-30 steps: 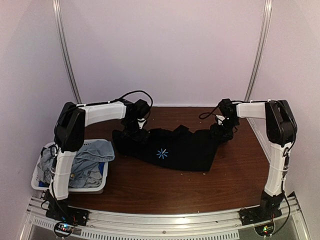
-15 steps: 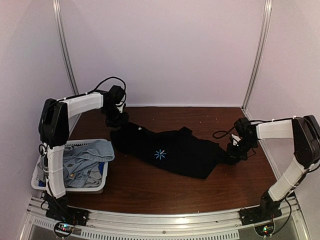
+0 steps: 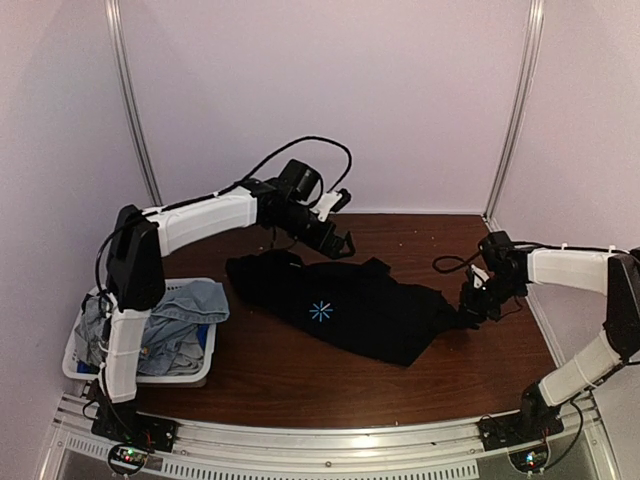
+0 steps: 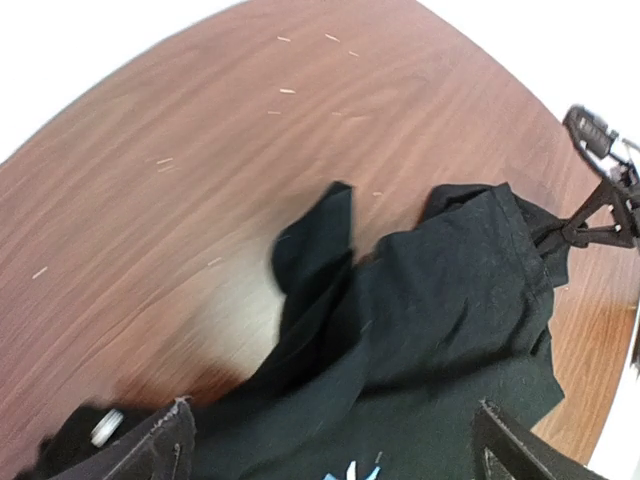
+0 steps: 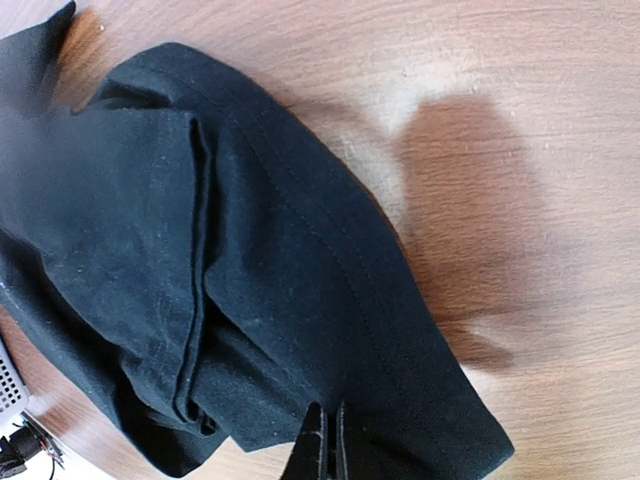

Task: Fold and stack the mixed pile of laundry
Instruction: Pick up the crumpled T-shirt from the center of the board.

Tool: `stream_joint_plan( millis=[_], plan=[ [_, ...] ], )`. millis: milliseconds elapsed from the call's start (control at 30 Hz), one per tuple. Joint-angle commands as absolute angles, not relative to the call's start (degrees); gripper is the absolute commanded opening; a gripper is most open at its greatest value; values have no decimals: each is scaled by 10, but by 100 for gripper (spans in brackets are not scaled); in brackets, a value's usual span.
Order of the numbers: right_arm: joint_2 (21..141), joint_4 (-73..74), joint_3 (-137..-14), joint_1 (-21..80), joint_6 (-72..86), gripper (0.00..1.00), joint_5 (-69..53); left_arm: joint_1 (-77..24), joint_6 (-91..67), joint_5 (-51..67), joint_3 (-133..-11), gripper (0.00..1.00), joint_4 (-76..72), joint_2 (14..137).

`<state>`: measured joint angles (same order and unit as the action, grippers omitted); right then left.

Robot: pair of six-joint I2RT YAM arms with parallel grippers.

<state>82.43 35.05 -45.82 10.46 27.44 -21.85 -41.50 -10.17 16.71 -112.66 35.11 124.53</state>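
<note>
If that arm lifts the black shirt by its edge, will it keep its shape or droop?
Probably droop: the black shirt lies in soft folds on the table, so it looks limp. It seems light, as the right gripper holds it by a thin pinch of hem. Pushed, it would likely bunch up rather than slide.

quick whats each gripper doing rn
left gripper: open, holding nothing, raised above the shirt
right gripper: closed, pinching the shirt's edge
</note>
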Motion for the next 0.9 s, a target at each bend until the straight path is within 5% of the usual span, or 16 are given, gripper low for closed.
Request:
stream_joint_plan(
  millis=[0,100,133,233,300,333,633,867],
  plan=[
    [797,366,-479,95,277,0,-229,-423,-68,159,-1199,98,389,1338],
    [788,373,-487,86,275,0,-230,-425,-65,141,-1208,95,399,1360],
    [784,379,-490,80,274,0,-229,-425,-62,131,-1215,86,409,1365],
    [769,387,-497,47,274,0,-237,-423,-55,101,-1233,50,435,1363],
    [757,391,-501,18,274,0,-246,-415,-62,91,-1236,6,432,1344],
    [749,398,-506,8,273,0,-247,-403,-74,81,-1241,0,428,1331],
    [664,463,-562,-147,279,0,-220,-281,-140,189,-1240,0,375,1193],
    [572,519,-482,-148,326,0,-214,-324,31,210,-836,0,368,934]
  ],
)
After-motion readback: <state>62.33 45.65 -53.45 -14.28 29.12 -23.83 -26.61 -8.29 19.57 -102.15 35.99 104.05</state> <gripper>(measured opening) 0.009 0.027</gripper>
